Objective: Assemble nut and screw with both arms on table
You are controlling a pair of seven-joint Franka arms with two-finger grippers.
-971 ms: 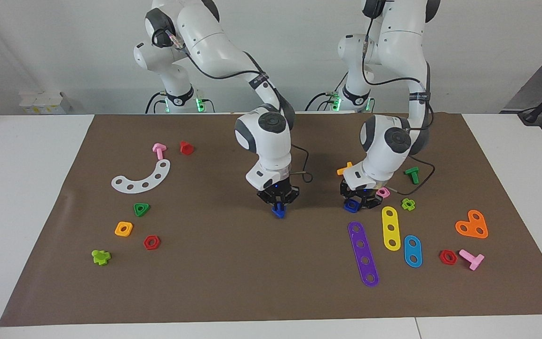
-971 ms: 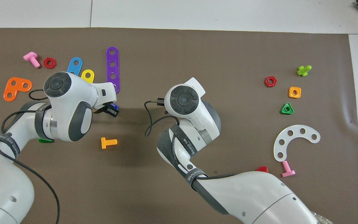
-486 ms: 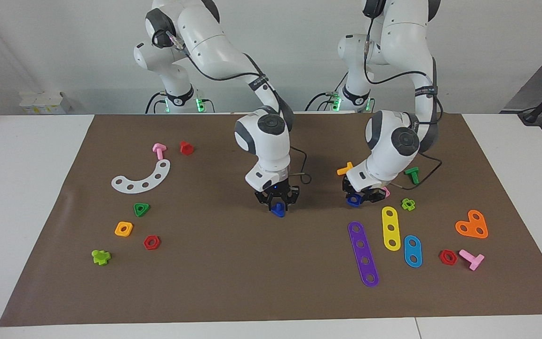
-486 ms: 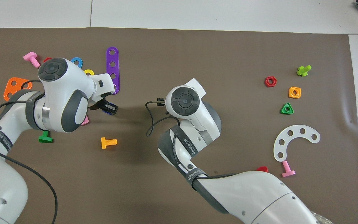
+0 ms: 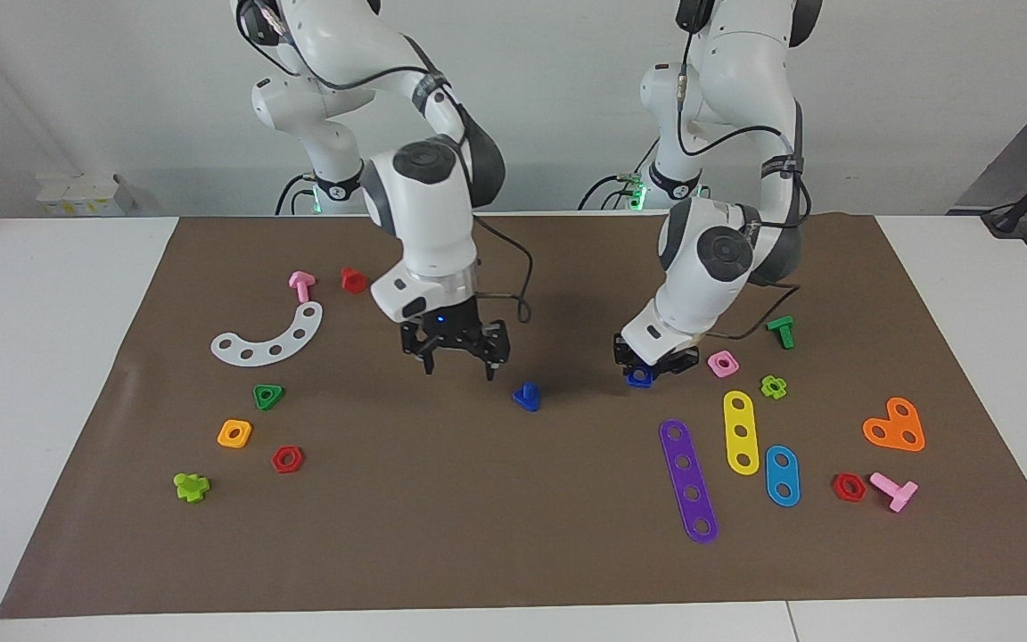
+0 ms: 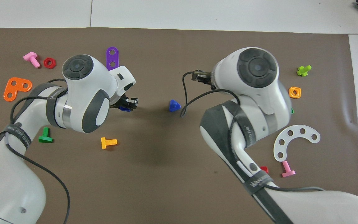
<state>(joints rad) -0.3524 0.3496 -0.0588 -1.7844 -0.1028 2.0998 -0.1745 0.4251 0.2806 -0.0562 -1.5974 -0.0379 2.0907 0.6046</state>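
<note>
The dark-blue screw [image 5: 527,397] stands alone on the brown mat of the table [image 5: 513,553], near its middle; it is also in the overhead view [image 6: 174,105]. My right gripper [image 5: 458,364] hangs open and empty above the mat, beside the screw toward the right arm's end. The overhead view shows part of this gripper past its own wrist. My left gripper [image 5: 647,367] is shut on the dark-blue nut [image 5: 639,379], low over the mat beside the screw toward the left arm's end. In the overhead view the left gripper [image 6: 128,105] and the nut [image 6: 123,108] show past the wrist.
A pink square nut [image 5: 723,363], a green bolt [image 5: 781,332], and purple [image 5: 688,481], yellow [image 5: 742,432] and blue [image 5: 782,475] strips lie near the left gripper. An orange bolt [image 6: 108,142] lies nearer the robots. A white curved plate [image 5: 268,337] and small nuts lie toward the right arm's end.
My right gripper opened, let go of the screw, rose and moved toward the right arm's end. My left gripper lifted the nut and carried it toward the screw.
</note>
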